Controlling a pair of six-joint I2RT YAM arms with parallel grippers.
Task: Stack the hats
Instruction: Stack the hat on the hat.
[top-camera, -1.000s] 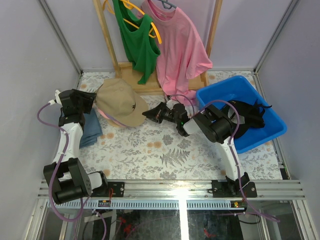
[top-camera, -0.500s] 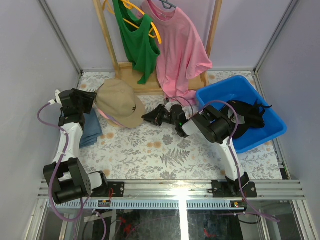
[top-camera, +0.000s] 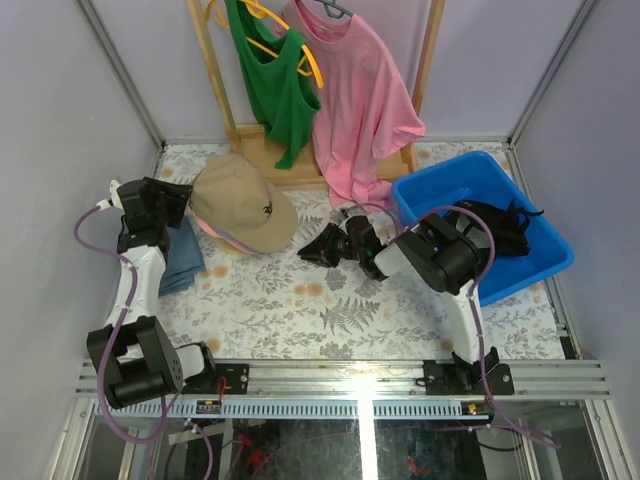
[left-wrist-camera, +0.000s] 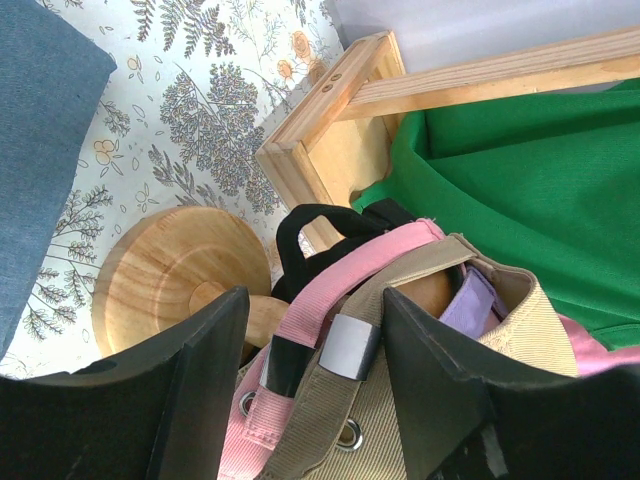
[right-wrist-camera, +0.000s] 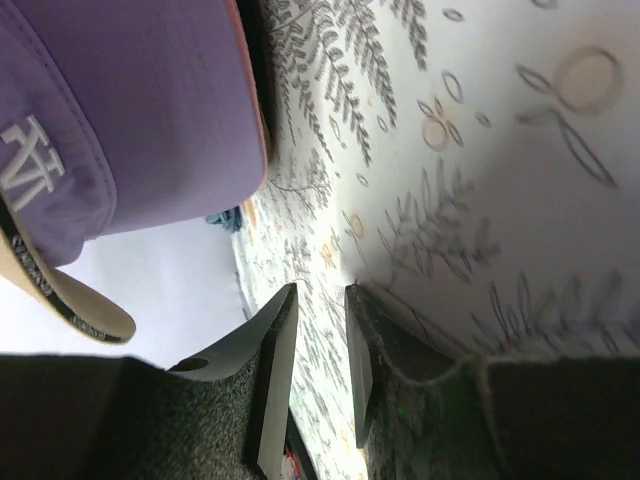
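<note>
Since a second ago: we watch the right fingers (top-camera: 314, 247) draw back from the tan cap (top-camera: 240, 205) toward the blue bin (top-camera: 452, 172), and they have spread a little. The left arm has held its place.
Right arm pose: from its base at the near edge it climbs to a bulky elbow by the bin's near-left corner. The forearm then reaches left, low over the floral surface (top-camera: 300, 305), and points at the cap's brim.
Right fingers: parted by a narrow gap with nothing in it, clear of the hats in the wrist view (right-wrist-camera: 275, 380).
Left arm pose: it runs up the left side from its base, with the wrist bent to the right. The left fingers (top-camera: 183, 203) face the back of the hat stack.
Left fingers: standing apart (left-wrist-camera: 205, 390), with the pink strap (left-wrist-camera: 330, 290), a tan strap and a black strap lying between them. We can't tell whether they touch.
Hats: the stack sits on the wooden stand (left-wrist-camera: 165, 285) at the far left, just before the clothes rack (left-wrist-camera: 330, 100). The tan cap is on top, with pink and lavender showing beneath.
Right wrist view: the lavender cap (right-wrist-camera: 130, 100) shows its white stitched mark, with a tan edge beside it.
Bin: the black cap (top-camera: 497, 232) lies inside.
</note>
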